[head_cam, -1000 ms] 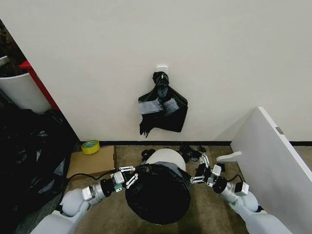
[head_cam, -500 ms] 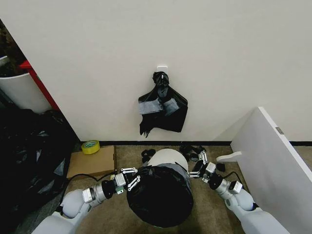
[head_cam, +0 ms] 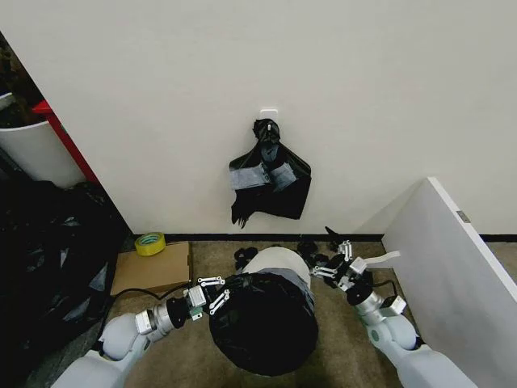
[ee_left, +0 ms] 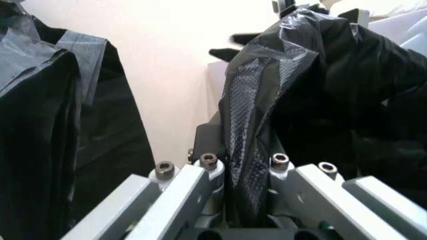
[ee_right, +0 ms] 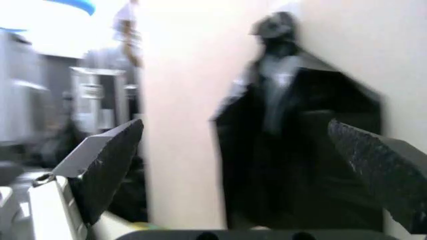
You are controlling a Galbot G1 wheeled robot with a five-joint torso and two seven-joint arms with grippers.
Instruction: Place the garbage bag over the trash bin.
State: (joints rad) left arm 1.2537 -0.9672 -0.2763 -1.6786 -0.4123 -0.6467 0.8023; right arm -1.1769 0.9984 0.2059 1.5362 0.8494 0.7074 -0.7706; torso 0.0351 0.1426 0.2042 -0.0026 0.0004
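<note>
The left gripper's [head_cam: 216, 293] fingers [ee_left: 183, 192] pinch a fold of the garbage bag [head_cam: 262, 323] at the left rim of the trash bin [head_cam: 279, 262], which stands on the floor by the wall, largely draped. The right gripper [head_cam: 331, 271] hangs spread and empty by the bare far rim. To finish cleanly, that pinch should hold tension while the loose edge gets drawn over the exposed white rim.

Cream wall [head_cam: 363, 97], brown carpet [head_cam: 339, 356], white panel [head_cam: 452, 275]

No legible text, label, brand, number or sign on any surface; wall, floor items and robot hardware checked; none readable.
</note>
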